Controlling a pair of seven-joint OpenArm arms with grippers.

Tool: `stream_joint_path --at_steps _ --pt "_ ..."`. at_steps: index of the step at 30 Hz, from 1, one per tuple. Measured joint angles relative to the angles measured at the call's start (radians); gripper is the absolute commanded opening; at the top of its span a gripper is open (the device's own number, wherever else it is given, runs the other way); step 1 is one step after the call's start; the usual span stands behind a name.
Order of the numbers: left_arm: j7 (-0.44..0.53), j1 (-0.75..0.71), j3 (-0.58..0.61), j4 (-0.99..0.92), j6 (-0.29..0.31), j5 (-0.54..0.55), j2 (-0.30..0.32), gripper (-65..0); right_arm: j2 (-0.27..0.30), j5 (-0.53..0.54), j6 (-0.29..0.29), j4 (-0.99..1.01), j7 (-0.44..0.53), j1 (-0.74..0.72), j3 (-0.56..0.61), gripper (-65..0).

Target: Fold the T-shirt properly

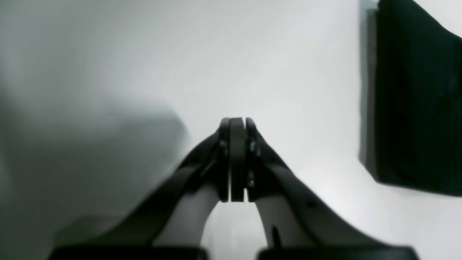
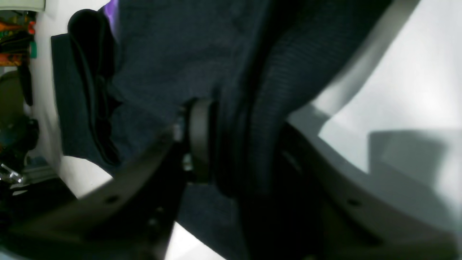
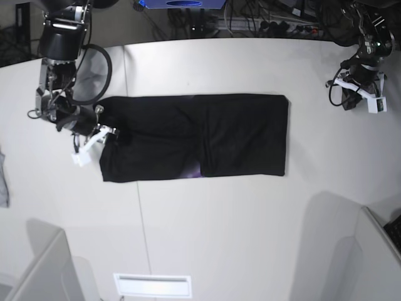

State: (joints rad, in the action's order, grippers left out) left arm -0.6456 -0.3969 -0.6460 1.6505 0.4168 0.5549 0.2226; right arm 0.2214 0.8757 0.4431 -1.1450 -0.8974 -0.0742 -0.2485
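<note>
Right end effector (image 2: 231, 151) closing on the T-shirt (image 3: 194, 137); left end effector (image 1: 237, 124) closed, empty

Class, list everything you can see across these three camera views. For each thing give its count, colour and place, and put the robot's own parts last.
T-shirt: one, black with a purple speck at its lower edge, laid as a long band across the middle of the table.
Table: one, white, under everything.
Grey cloth: one, at the base view's left edge.
Cables: several, dark, past the table's far edge.
Right gripper: one, black, closing on the T-shirt's end.
Left gripper: one, black, shut on nothing, over bare table beside the shirt's other end.
</note>
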Motion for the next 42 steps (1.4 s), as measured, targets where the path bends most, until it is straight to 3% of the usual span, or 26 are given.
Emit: stream_joint_path --at_steps 3,8,14,22,26,34,42 --pt "-0.002 0.040 0.038 -0.037 -0.005 -0.001 0.019 -65.0 0.001 -0.010 -0.001 0.002 0.016 0.005 0.001 -65.0" --pt "0.004 0.106 0.123 -0.066 -0.005 -0.010 0.050 -65.0 0.003 -0.009 -0.001 0.002 0.009 0.003 0.002 -65.0" --pt "0.002 0.207 0.245 -0.128 -0.043 -0.185 0.045 -65.0 0.007 -0.028 -0.001 -0.008 0.008 0.000 0.011 -65.0" --pt "0.006 0.265 0.407 -0.178 -0.049 -0.191 0.035 -65.0 -0.048 -0.392 -0.016 -0.211 -0.023 0.006 0.013 -65.0" --pt "0.005 0.290 0.455 -0.178 -0.049 -0.192 0.019 -65.0 -0.092 -0.502 -0.017 -0.323 -0.036 0.034 0.013 -65.0" --pt "-0.029 0.323 0.487 -0.178 -0.050 -0.211 -0.016 -65.0 -0.182 -0.680 -0.016 -0.499 -0.035 0.058 0.013 -65.0" --pt "-0.061 0.369 0.532 -0.178 -0.050 -0.325 -0.060 -65.0 -0.190 -0.697 -0.016 -0.633 -0.035 0.093 0.120 -65.0"
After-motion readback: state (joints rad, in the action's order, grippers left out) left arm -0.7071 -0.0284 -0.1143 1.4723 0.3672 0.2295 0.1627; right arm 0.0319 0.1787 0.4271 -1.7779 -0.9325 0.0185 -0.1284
